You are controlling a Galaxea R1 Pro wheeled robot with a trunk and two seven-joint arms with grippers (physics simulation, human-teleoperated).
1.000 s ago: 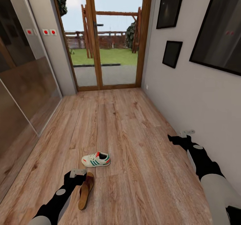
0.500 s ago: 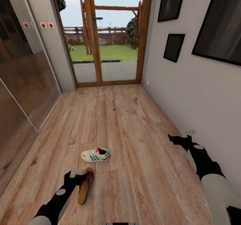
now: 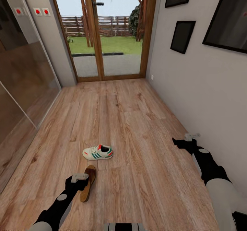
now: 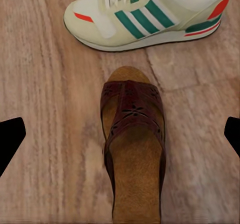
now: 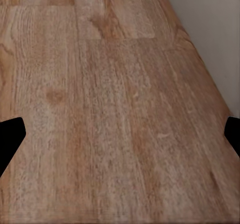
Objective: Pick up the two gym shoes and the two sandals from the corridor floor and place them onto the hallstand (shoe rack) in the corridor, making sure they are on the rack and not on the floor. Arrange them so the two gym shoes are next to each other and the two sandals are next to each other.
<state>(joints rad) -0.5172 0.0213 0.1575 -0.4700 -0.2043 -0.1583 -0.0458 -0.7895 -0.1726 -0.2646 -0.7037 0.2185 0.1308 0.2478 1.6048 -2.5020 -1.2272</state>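
One sneaker (image 3: 98,152) lying on its sole on the wooden floor (image 3: 137,128), toe toward the left wall. One sandal (image 3: 87,183) flat on the floor just nearer than the sneaker, close beside it but apart. Left tool (image 3: 79,178) poised above the sandal's near half, spread wide, nothing gripped; fingertips (image 4: 11,136) well apart. Right tool (image 3: 187,140) over bare floor by the right wall (image 3: 206,97), also spread wide and empty.

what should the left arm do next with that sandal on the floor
Probably lower the left end effector straight onto the sandal. It hangs open above it, fingers wide on either side, the sandal flat on the floor and apart from the gym shoe.
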